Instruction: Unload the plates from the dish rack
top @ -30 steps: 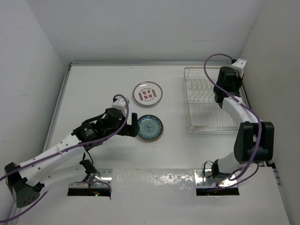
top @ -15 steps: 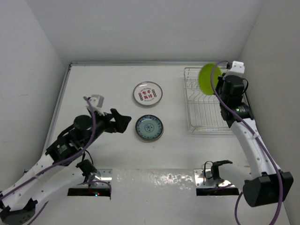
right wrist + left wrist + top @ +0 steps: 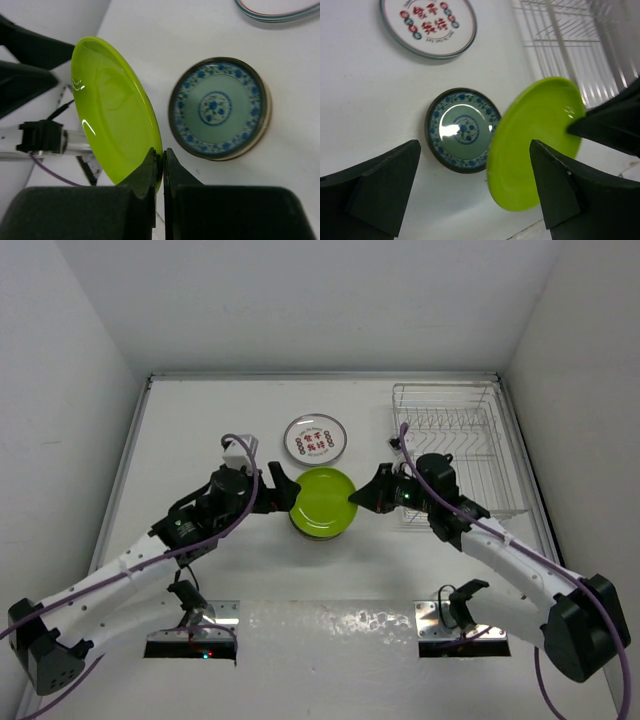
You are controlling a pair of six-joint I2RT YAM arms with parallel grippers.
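My right gripper (image 3: 353, 498) is shut on the rim of a lime green plate (image 3: 322, 502), which it holds tilted above a blue-patterned plate (image 3: 219, 107) lying on the table. The pinch on the green plate (image 3: 110, 110) shows in the right wrist view, at the right gripper (image 3: 161, 156). My left gripper (image 3: 281, 494) stands open just left of the green plate (image 3: 535, 145), its fingers wide apart over the blue-patterned plate (image 3: 462, 130) and touching nothing. A white plate with red marks (image 3: 314, 439) lies behind them. The dish rack (image 3: 455, 445) shows no plates.
The wire rack (image 3: 560, 35) stands at the back right near the right wall. White walls close the table on the left, back and right. Purple cables loop along both arms.
The right arm lifted the green plate out of the rack and carried it left, to above the blue-patterned plate. The left arm swung back in beside it, jaws slightly narrower.
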